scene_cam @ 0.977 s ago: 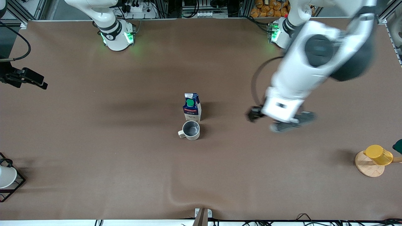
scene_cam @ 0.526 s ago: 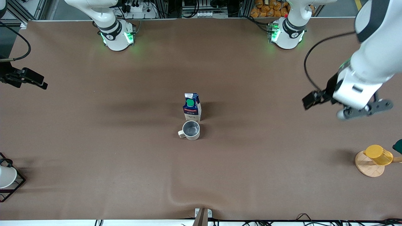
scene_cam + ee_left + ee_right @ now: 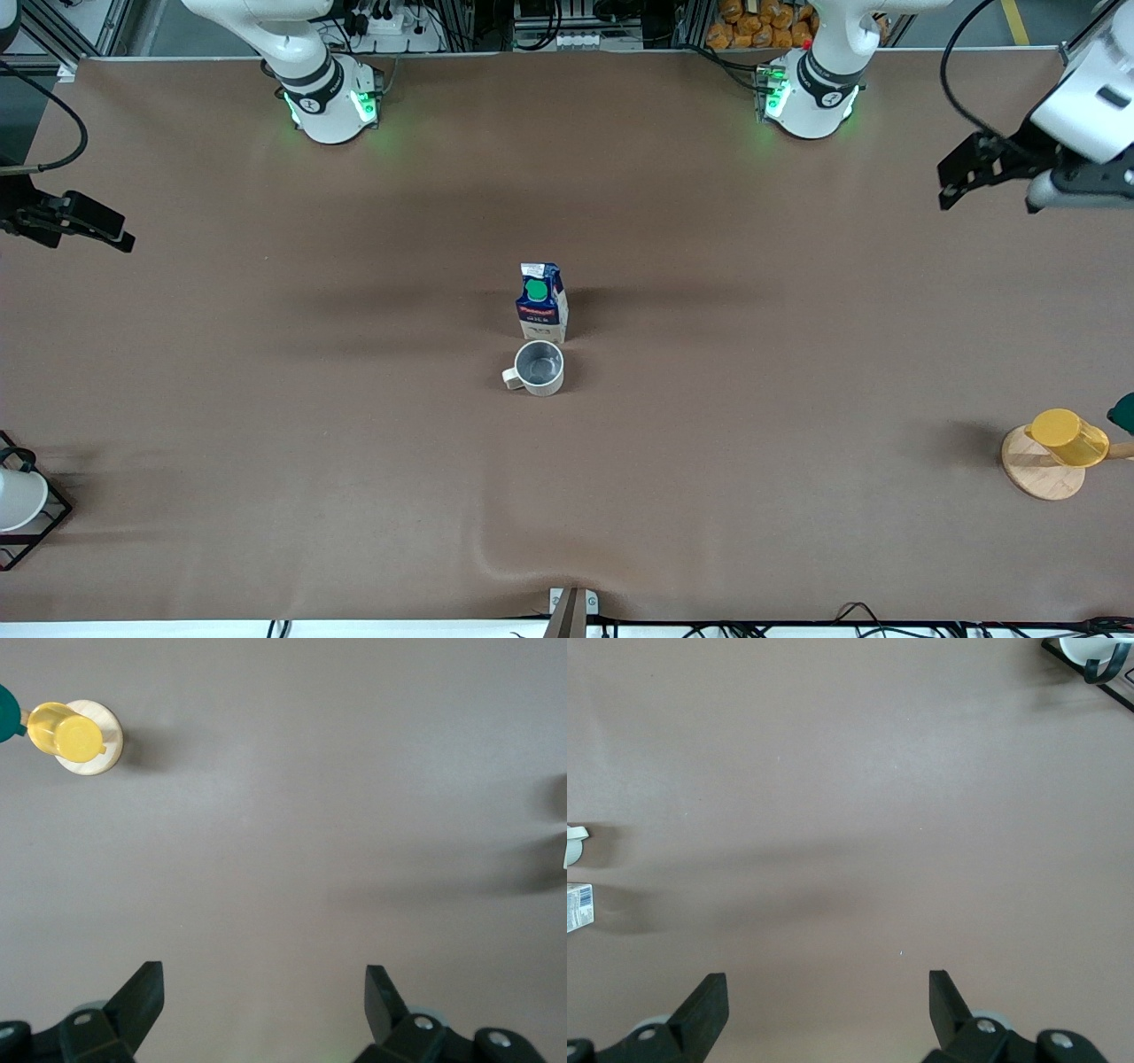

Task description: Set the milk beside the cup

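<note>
Brown surface [image 3: 266,461], mid-span: the milk [image 3: 541,303] stands upright just beside the cup [image 3: 538,368] — farther from the front camera. Likely a light, crushable carton (grip its flat sides, gently). Both hands, left hand [image 3: 261,1001] and right hand [image 3: 824,1005], hang released, well apart from it.

— That brown table covering [image 3: 354,461] looks like matt cloth or paper, with a soft ripple at its near edge.

— And the small dark blue printed carton [image 3: 541,303]? Card, I'd say, faintly glossy, with a smooth green plastic cap.

— The beige-white mug [image 3: 537,368] just beside it looks like glazed ceramic, grey inside.

— Over the bare covering, the left gripper [image 3: 264,997] has matt black plastic fingers; the yellow cup [image 3: 65,733] well off from it shines like plastic on a pale wooden disc [image 3: 96,762].
</note>
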Robot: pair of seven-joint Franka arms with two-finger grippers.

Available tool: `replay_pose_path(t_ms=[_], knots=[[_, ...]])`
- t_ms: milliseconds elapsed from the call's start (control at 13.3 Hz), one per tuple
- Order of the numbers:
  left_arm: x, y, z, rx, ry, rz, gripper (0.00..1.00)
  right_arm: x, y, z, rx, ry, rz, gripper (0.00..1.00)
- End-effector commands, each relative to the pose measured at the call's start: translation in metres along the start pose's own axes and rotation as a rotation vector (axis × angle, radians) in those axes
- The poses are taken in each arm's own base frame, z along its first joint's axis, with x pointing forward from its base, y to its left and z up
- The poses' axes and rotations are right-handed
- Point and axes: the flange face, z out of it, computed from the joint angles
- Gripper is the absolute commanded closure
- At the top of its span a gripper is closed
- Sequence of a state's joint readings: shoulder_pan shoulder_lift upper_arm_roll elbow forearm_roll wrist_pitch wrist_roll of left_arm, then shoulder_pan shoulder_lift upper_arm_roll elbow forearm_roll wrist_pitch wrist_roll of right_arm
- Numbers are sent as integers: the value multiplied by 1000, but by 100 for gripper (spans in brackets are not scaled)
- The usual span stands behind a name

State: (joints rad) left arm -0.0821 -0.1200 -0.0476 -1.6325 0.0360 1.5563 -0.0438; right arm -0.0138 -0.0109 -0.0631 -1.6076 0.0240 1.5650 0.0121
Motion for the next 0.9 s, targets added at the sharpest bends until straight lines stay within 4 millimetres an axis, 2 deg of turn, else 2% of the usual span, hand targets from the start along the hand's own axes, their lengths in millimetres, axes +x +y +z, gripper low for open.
replay_pose_path(t_ms=[0,376,827], knots=[[-7,0,-5,-22,7,12,0,-4,1,-3,-16,0,-8,0],[1,-1,0,-54,-55,-11,0,-3,2,-2,-16,-2,-6,0],[0,-1,-3,-58,-57,-12,0,-4,2,-1,-16,-3,-6,0]])
